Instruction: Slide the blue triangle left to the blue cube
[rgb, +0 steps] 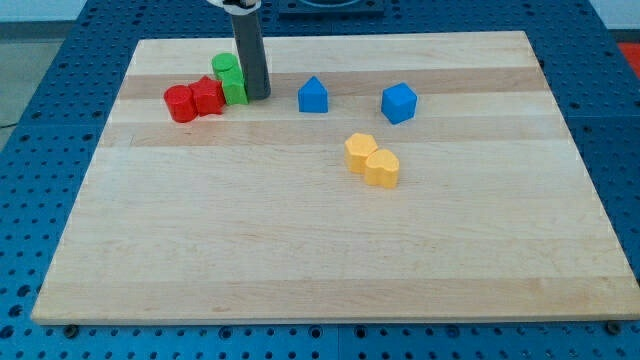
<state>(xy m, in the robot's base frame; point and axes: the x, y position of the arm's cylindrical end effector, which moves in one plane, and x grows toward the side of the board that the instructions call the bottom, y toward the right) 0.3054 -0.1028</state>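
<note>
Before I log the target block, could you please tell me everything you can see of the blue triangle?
The blue triangle is a small, solid-looking block of plain matte blue, like plastic, with a peaked top and flat sides. It stands upright on the wooden board in the upper middle. Nothing touches it: my tip is off to the view's left beside the green blocks, and the blue cube sits apart on the view's right.

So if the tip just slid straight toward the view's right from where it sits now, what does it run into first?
Most likely the blue triangle. My tip sits against the green blocks, and the triangle is the first thing rightward in that line, with the blue cube beyond it.
</note>
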